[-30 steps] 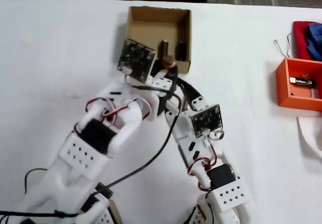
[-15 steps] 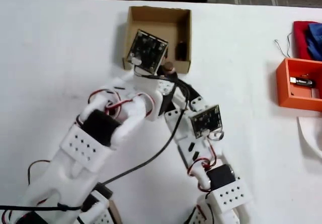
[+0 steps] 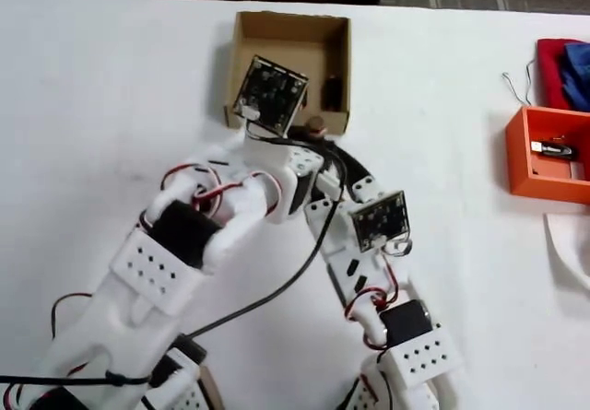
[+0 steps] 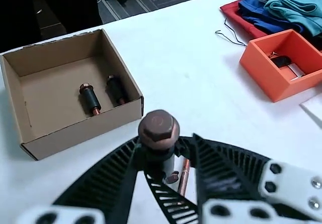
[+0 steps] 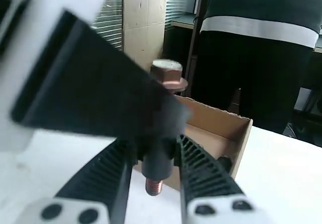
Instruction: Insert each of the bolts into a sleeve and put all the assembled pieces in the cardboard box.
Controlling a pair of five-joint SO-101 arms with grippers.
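Looking down in the high view, the left arm's camera board hangs over the cardboard box and covers part of its floor. One assembled piece lies in the open part beside the board. The bolt shows as a brown head just outside the box's near wall. Both arms crowd over it, so what grips it is hidden here. An orange tray sits well apart on the white surface, and a red cloth beyond it is cut off at the edge.

In the left wrist view, the left end effector is narrow. Its black ribbed fingers are closed on the upright bolt just under the hex head. Another ribbed finger crosses lower down and hides most of the shank, and a short copper length of another bolt on the table shows beside it. Two assembled pieces lie side by side on the box floor, near its front wall.

In the right wrist view, the right end effector is clamped on the dark sleeve. The bolt's copper tip pokes out below the sleeve. A blurred black finger of the left end effector cuts across the bolt beneath its head. The box stands just behind.
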